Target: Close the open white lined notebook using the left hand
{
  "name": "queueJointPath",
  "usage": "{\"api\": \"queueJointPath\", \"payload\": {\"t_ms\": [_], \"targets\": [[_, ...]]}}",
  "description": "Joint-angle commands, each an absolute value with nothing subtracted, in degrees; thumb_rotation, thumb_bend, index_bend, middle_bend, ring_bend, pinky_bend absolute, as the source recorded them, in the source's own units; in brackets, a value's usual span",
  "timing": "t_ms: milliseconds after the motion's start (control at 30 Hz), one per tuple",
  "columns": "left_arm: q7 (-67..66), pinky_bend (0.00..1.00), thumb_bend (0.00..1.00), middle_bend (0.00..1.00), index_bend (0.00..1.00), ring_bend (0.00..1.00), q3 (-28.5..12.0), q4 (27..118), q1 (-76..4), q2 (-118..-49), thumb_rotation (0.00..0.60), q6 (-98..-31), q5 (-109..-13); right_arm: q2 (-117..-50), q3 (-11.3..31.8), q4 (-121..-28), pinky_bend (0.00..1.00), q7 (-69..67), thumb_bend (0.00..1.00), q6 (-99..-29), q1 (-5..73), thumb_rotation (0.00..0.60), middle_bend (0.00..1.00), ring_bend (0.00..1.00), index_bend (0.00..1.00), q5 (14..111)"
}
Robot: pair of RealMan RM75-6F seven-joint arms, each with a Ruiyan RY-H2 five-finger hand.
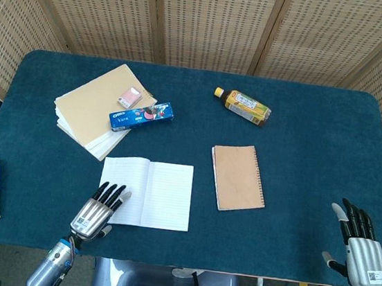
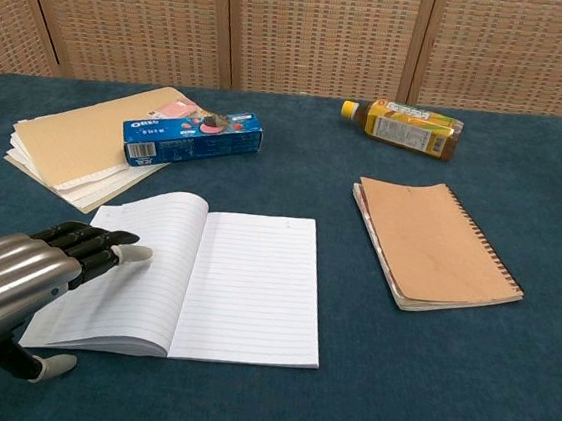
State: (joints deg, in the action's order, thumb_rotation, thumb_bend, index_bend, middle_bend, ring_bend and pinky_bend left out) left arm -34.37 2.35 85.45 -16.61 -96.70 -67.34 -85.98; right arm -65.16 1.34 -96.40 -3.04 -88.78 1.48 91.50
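White lined notebook lying open and flat on blue table felt, just beside a closed brown spiral notebook. Left hand over notebook's left page, fingers straight and slightly apart, holding nothing. Right hand well apart from notebook, fingers spread, empty.

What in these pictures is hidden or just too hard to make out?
- Whether the left robot hand touches the open notebook: its own fingers hide the contact in both views.
- Right robot hand: outside the chest view.
- Bottle label: too small to read.
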Motion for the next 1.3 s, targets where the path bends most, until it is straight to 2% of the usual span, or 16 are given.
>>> {"api": "queueJointPath", "payload": {"t_ms": [33, 467, 500, 667, 767, 933, 1067, 1133, 1300], "targets": [[-34.53, 0.0, 0.27, 0.0, 0.0, 0.0, 2.4, 85.2, -16.65, -96.83, 0.6, -67.42, -85.91, -65.16, 1.35, -96.41, 0.0, -3.01, 0.1, -88.79, 1.48, 0.6, 0.0, 0.0, 0.0, 91.49], [-35.85, 0.0, 0.28, 0.0, 0.0, 0.0, 1.25, 81.54, -17.14, -98.58, 0.6, -68.77, -84.81, -65.23, 1.42, -96.31, 0.0, -3.01, 0.1, -88.62, 1.56, 0.6, 0.0, 0.0, 0.0, 91.33], [-35.8, 0.0, 0.29, 0.0, 0.0, 0.0, 1.25, 81.5, -17.18, -98.55, 0.6, -68.92, -84.9, -65.24, 1.4, -96.32, 0.0, -2.97, 0.1, -88.59, 1.56, 0.6, 0.0, 0.0, 0.0, 91.34], [-35.9, 0.0, 0.48, 0.0, 0.0, 0.0, 1.48, 81.15, -17.2, -98.61, 0.6, -69.98, -85.66, -65.23, 1.36, -96.41, 0.0, -2.84, 0.1, -88.63, 1.54, 0.6, 0.0, 0.0, 0.0, 91.41], [-36.0, 0.0, 0.53, 0.0, 0.0, 0.0, 1.67, 80.75, -17.18, -98.75, 0.6, -71.09, -86.73, -65.21, 1.37, -96.41, 0.0, -2.86, 0.1, -88.68, 1.5, 0.6, 0.0, 0.0, 0.0, 91.39], [-34.77, 0.0, 0.53, 0.0, 0.0, 0.0, 2.28, 78.89, -17.67, -98.84, 0.6, -74.87, -91.81, -65.16, 1.41, -96.38, 0.0, -2.97, 0.1, -88.63, 1.53, 0.6, 0.0, 0.0, 0.0, 91.3], [-31.83, 0.0, 0.45, 0.0, 0.0, 0.0, 2.6, 74.05, -18.63, -100.14, 0.6, -81.16, -99.33, -65.15, 1.46, -96.31, 0.0, -3.31, 0.1, -88.58, 1.55, 0.6, 0.0, 0.0, 0.0, 91.2], [-29.63, 0.0, 0.45, 0.0, 0.0, 0.0, 2.53, 72.42, -18.84, -100.93, 0.6, -83.66, -101.49, -65.13, 1.52, -96.28, 0.0, -3.34, 0.1, -88.7, 1.53, 0.6, 0.0, 0.0, 0.0, 91.18], [-28.18, 0.0, 0.45, 0.0, 0.0, 0.0, 2.08, 71.93, -19.36, -101.24, 0.6, -85.91, -103.6, -65.16, 1.57, -96.31, 0.0, -3.29, 0.1, -88.76, 1.5, 0.6, 0.0, 0.0, 0.0, 91.12]]}}
